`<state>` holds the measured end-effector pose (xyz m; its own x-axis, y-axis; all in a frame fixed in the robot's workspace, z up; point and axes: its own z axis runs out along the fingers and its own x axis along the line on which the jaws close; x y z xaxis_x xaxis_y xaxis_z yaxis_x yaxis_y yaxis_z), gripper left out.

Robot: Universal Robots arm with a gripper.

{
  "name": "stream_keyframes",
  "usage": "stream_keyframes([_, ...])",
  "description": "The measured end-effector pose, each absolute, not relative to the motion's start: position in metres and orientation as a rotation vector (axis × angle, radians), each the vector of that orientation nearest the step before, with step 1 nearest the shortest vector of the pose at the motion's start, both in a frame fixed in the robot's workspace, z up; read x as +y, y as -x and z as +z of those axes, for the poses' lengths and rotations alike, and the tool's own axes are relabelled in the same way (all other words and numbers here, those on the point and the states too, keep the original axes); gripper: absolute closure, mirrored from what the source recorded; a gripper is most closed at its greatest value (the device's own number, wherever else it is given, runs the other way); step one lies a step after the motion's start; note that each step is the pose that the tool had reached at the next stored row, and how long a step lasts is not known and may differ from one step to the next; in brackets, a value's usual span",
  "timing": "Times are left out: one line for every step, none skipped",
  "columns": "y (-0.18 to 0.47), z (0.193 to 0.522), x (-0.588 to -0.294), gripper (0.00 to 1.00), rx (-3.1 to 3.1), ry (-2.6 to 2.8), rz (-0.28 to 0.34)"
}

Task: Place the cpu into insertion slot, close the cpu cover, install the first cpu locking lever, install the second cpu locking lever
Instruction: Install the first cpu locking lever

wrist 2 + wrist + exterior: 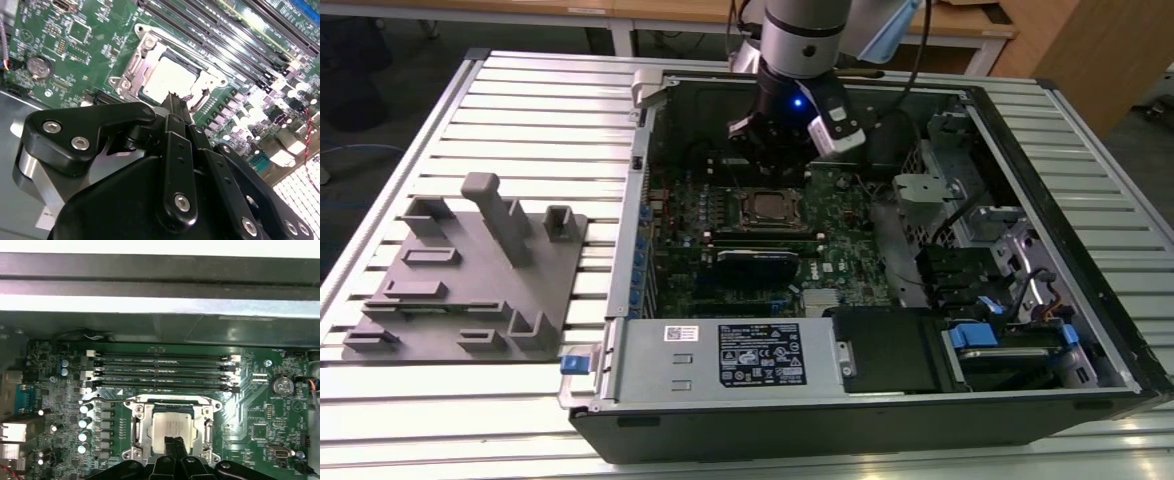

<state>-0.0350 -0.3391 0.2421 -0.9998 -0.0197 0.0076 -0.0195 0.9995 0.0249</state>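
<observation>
Tool (172,441), jaws closed and empty, poised over the cover (210,415); a sideways slip could scrape the cpu (172,422) beneath.

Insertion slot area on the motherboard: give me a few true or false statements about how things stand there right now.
1. The cpu lies in the insertion slot. True.
2. The cpu cover stands raised on its hinge. False: it lies flat, framing the cpu.
3. The gripper hangs over the grey tray outside the case. False: it is inside the computer case, right by the cpu.
4. Long memory slots run alongside the cpu cover. True.
</observation>
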Motion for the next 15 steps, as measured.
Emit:
stream_keyframes([0.0366, 0.242, -0.3391, 0.9, -3.133, -0.031, -0.039])
stream_keyframes([0.0378, 0.2419, -0.339, 0.9, -3.133, -0.031, -0.039])
stream_keyframes([0.0388, 0.2418, -0.339, 0.9, -3.133, -0.031, -0.039])
stream_keyframes([0.0393, 0.2418, -0.339, 0.9, -3.133, -0.031, -0.039])
stream_keyframes([0.0395, 0.2417, -0.339, 0.9, -3.133, -0.031, -0.039])
stream_keyframes([0.0397, 0.2417, -0.3391, 0.9, -3.133, -0.031, -0.039])
stream_keyframes([0.0403, 0.2416, -0.3391, 0.9, -3.133, -0.031, -0.039])
stream_keyframes([0.0408, 0.2417, -0.3391, 0.9, -3.133, -0.031, -0.039])
stream_keyframes([0.041, 0.2416, -0.339, 0.9, -3.133, -0.031, -0.039])
stream_keyframes([0.0411, 0.2417, -0.3391, 0.9, -3.133, -0.031, -0.039])
stream_keyframes([0.0413, 0.2416, -0.3391, 0.9, -3.133, -0.031, -0.039])
stream_keyframes([0.0417, 0.2416, -0.3391, 0.9, -3.133, -0.031, -0.039])
stream_keyframes([0.0423, 0.2416, -0.3391, 0.9, -3.133, -0.031, -0.039])
stream_keyframes([0.043, 0.2416, -0.3391, 0.9, -3.133, -0.031, -0.039])
stream_keyframes([0.0435, 0.2416, -0.3391, 0.9, -3.133, -0.031, -0.039])
